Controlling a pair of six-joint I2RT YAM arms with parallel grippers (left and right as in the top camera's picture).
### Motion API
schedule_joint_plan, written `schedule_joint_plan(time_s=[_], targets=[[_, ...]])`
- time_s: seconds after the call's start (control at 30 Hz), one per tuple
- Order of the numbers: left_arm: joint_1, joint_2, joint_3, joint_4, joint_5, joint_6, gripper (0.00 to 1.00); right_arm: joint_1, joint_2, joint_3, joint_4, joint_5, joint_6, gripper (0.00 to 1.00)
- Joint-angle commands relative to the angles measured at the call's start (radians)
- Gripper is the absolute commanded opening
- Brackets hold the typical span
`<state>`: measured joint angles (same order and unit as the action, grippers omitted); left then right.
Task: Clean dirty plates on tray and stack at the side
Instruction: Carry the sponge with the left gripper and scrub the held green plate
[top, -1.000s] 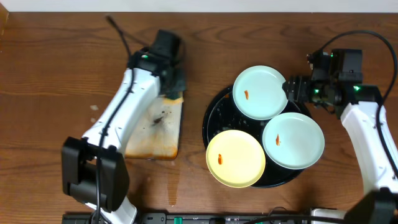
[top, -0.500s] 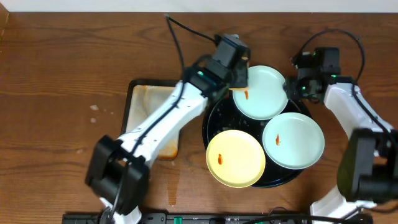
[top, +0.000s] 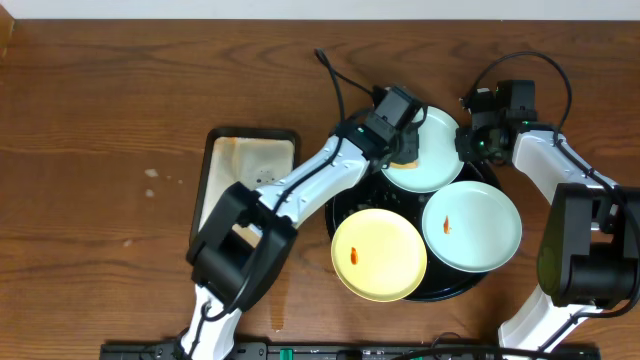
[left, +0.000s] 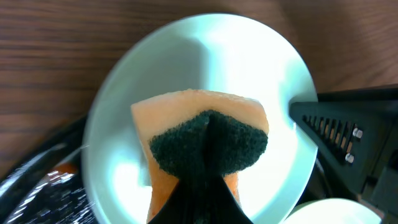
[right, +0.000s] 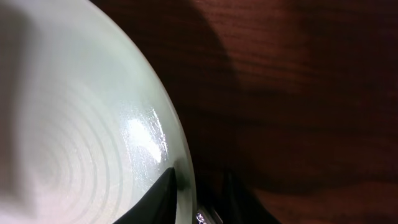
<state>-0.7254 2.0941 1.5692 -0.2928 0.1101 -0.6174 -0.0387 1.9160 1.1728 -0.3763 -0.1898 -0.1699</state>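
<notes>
Sponge (left: 199, 124) comes first: the left gripper (top: 404, 150) is clamped on it and holds it down on the left half of the far mint plate (top: 440, 165), which lies at the back of the black tray (top: 338, 200). Bare plate surface stretches rightward from the sponge, so I judge the wipe should run that way, toward the right gripper (top: 468, 143), whose narrow jaws straddle the plate's right rim, apparently pinning it.

No writing, label, brand, number or sign can be read in any view. The plates (top: 378, 255), tray (top: 408, 201), pan (top: 250, 133) and sponge (left: 199, 134) carry no legible marks, and none shows on the arms or the tabletop
</notes>
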Motion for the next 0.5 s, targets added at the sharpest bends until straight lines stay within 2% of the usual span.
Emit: schedule_joint_plan(time_s=[0.0, 0.37, 0.47], targets=[[-0.009, 0.032, 0.015, 0.026, 0.044, -0.034, 0.07, 0.014, 0.006, 0.003, -0.002, 0.005, -0.01, 0.24], [-0.018, 0.084, 0.015, 0.133, 0.037, -0.042, 0.08, 0.014, 0.006, 0.003, -0.009, 0.005, -0.01, 0.24], [-0.016, 0.123, 0.015, 0.138, 0.004, 0.019, 0.07, 0.014, 0.006, 0.003, -0.014, 0.005, -0.01, 0.23]])
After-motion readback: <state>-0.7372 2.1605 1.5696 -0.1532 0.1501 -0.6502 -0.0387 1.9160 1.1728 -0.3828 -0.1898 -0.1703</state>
